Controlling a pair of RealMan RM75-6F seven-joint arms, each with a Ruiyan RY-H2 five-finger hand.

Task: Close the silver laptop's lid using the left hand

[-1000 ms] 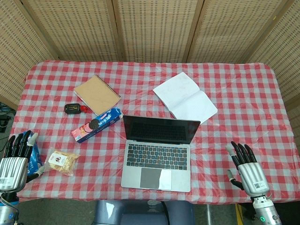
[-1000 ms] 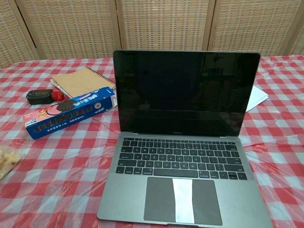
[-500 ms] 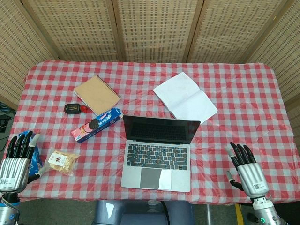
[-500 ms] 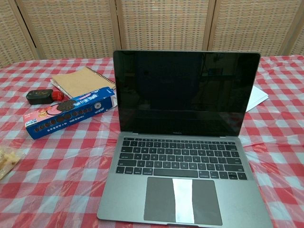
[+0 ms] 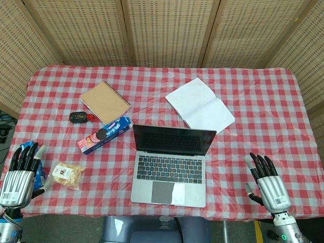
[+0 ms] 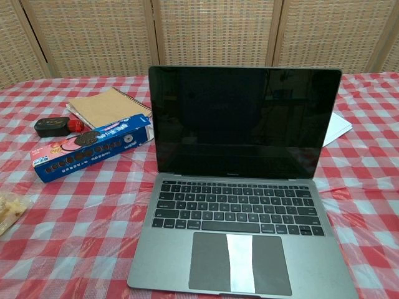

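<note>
The silver laptop (image 5: 171, 165) stands open near the table's front edge, its dark screen (image 6: 243, 121) upright and facing me. In the head view my left hand (image 5: 21, 173) hovers at the table's front left corner, fingers straight and apart, holding nothing, far left of the laptop. At the front right corner my right hand (image 5: 267, 183) hovers with fingers straight, empty. Neither hand shows in the chest view.
A blue cookie box (image 5: 104, 134) lies left of the screen, with a brown notebook (image 5: 105, 101) and a small black device (image 5: 78, 117) behind it. A snack bag (image 5: 67, 174) sits beside my left hand. White papers (image 5: 199, 105) lie behind the laptop.
My left hand has drifted slightly down and to the right. The laptop and the right hand stay where they were.
</note>
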